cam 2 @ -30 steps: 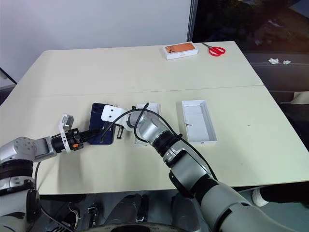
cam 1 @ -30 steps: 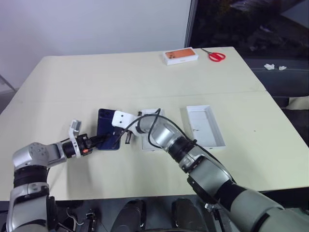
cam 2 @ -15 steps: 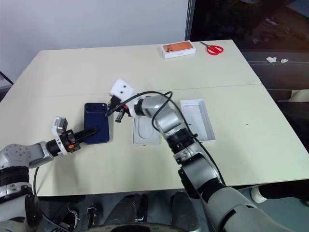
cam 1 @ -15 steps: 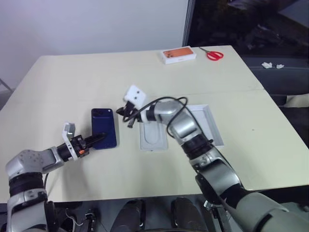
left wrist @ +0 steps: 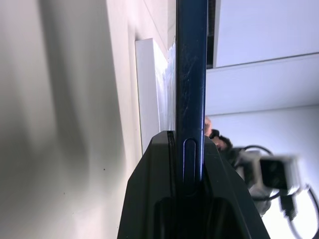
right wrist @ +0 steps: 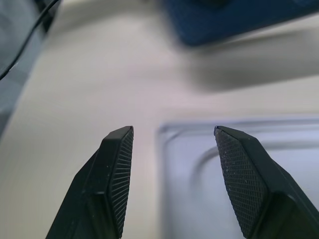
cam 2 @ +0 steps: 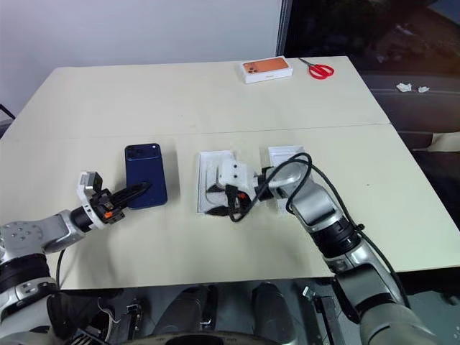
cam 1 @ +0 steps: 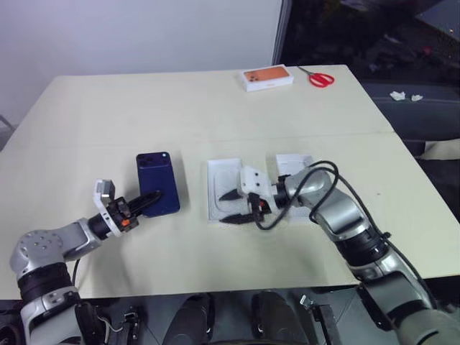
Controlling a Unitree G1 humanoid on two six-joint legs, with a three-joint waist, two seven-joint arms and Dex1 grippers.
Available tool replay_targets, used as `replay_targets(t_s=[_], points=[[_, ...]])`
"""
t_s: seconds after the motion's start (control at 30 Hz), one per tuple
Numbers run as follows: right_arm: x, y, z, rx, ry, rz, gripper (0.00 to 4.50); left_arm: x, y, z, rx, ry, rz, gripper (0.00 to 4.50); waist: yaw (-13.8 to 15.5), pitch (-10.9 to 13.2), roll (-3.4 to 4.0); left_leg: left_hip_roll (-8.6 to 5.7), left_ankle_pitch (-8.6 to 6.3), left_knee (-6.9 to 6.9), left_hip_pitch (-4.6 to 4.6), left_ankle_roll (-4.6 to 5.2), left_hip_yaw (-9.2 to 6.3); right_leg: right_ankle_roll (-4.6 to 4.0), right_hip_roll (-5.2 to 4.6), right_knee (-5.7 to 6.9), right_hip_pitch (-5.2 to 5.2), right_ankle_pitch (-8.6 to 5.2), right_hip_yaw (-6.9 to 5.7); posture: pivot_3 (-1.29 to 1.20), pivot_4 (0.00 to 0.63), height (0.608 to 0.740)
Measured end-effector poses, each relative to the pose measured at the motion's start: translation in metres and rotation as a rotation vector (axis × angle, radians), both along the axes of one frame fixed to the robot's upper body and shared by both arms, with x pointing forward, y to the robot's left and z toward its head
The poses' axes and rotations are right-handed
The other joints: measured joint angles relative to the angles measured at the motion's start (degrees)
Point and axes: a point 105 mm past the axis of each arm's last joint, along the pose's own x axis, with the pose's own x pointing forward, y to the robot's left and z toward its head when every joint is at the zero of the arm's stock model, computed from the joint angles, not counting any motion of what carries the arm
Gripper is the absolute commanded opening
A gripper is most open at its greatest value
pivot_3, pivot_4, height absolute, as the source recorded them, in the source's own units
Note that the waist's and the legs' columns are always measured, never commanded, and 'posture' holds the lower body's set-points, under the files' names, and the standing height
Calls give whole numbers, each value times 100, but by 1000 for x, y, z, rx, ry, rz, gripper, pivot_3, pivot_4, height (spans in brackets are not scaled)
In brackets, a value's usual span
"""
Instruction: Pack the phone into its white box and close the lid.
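Observation:
The dark blue phone [cam 1: 158, 191] lies flat, camera bump at its far end, a little above the table with a shadow under it. My left gripper [cam 1: 149, 202] is shut on the phone's left edge, toward its near end; in the left wrist view the phone [left wrist: 191, 74] stands edge-on between the fingers. To its right is the white box [cam 1: 220, 176] with its oval-recessed insert. My right gripper [cam 1: 231, 207] hangs open over the box's near end with nothing in it, its fingertips [right wrist: 119, 149] spread above the insert. The lid [cam 1: 293, 162] lies upside down beyond the right forearm, partly hidden.
An orange-topped box [cam 1: 267, 77] and red-handled scissors [cam 1: 320, 78] sit at the table's far edge. A black cable loops around the right wrist, above the lid. A seam [cam 1: 108, 144] crosses the table behind the phone.
My right gripper has left the phone's right side, swung right over the white box and opened. The left gripper has kept its hold on the phone and raised it slightly.

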Motion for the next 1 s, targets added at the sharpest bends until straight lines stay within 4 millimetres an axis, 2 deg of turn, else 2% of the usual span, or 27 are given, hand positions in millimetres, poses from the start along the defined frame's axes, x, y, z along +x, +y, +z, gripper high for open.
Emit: replay_targets(t_s=[0.27, 0.47, 0.53, 0.63, 0.7, 0.73, 1.0], points=[[10, -2, -21, -70, -55, -30, 2676, 4, -1, 5, 8, -2, 12, 189, 5, 15, -18, 0, 1, 1, 0, -2, 0, 0, 0, 0, 0, 0, 0, 0, 150, 740], [13, -3, -21, -83, -76, -34, 2676, 4, -2, 8, 12, -6, 11, 189, 32, 16, -20, 0, 1, 3, 0, -2, 0, 0, 0, 0, 2, 0, -1, 0, 150, 740], [14, -5, -24, -96, -74, -35, 2144, 5, -4, 9, 14, -9, 10, 189, 44, 16, -20, 0, 1, 3, 0, -2, 0, 0, 0, 0, 2, 0, 0, 0, 150, 740], [15, -4, -22, -96, -87, -26, 825, 5, -6, 8, 11, -8, 7, 189, 75, 16, -21, 0, 1, 5, 0, -2, 0, 0, 1, 0, 2, 0, 0, 0, 150, 740], [16, -4, -21, -100, -100, -25, 165, 5, -7, 10, 9, -12, 6, 189, 85, 15, -21, 1, 2, 6, 1, -4, 0, -1, 2, 1, 3, 0, -1, 0, 150, 740], [16, -4, -20, -99, -103, -23, 19, 5, -7, 11, 7, -15, 5, 189, 93, 15, -21, 2, 3, 7, 3, -4, 0, -1, 3, 2, 5, 0, -1, 0, 150, 740], [18, 4, -20, -88, -111, -44, 19, 7, -9, 15, 0, -30, 0, 189, 103, 15, -21, 2, 3, 7, 5, -6, 0, -1, 4, 2, 6, 1, -1, 0, 150, 740]])
